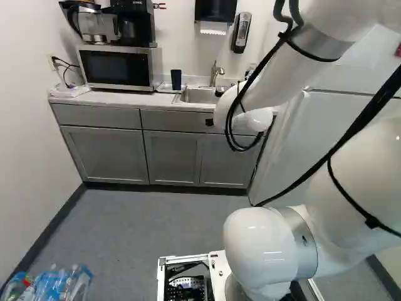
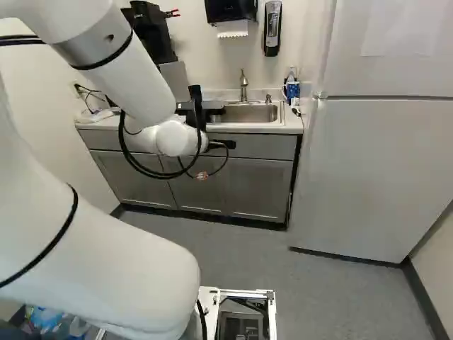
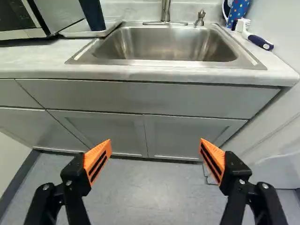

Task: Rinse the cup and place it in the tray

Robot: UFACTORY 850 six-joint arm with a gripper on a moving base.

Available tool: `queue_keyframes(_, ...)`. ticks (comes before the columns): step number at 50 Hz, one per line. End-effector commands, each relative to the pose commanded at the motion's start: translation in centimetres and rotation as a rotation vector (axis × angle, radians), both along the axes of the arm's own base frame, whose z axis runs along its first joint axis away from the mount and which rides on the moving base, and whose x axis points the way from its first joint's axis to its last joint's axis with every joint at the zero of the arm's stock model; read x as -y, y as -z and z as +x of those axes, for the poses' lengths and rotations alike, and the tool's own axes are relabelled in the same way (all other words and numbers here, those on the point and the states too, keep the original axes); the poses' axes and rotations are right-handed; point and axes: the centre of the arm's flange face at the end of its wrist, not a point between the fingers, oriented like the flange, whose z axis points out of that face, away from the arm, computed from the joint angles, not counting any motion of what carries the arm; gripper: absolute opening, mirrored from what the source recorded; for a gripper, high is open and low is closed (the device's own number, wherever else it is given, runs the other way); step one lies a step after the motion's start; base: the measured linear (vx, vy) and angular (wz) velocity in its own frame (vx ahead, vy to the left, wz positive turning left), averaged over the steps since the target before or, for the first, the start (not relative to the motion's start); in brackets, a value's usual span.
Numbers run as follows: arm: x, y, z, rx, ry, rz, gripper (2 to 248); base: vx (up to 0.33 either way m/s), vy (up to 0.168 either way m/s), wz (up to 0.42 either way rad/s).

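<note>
Mostly hidden behind the wrist, my gripper (image 2: pixel 224 144) shows only in part in the right base view, in front of the sink cabinet. The wrist view shows the gripper (image 3: pixel 155 157) with its orange-padded fingers wide open and nothing between them. Ahead of it, on the counter, is the steel sink (image 3: pixel 164 44) with its faucet (image 3: pixel 166 10). A dark blue cup (image 3: pixel 92 14) stands on the white tray (image 3: pixel 89 30) beside the sink. The same cup (image 1: pixel 176 79) appears near the microwave in the left base view. Across the sink is a dotted blue cup (image 3: pixel 238 11).
A microwave (image 1: pixel 117 68) stands at the counter's far end, a coffee maker on top. A brush (image 3: pixel 255 39) lies by the sink's edge. The white fridge (image 2: pixel 375 163) stands close beside the counter (image 3: pixel 37 58). Plastic bottles (image 1: pixel 53 285) are at the left base view's lower left.
</note>
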Motion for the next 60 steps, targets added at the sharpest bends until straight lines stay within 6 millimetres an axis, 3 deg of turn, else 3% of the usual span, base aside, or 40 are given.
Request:
queue_keyframes(29,-1.2,4.0,-4.6,0.096,-0.028,-0.001,247,0.0,0.0,0.0)
queue_keyframes(60,-1.8,6.2,-7.8,0.155,-0.046,0.001,247,0.0,0.0,0.0)
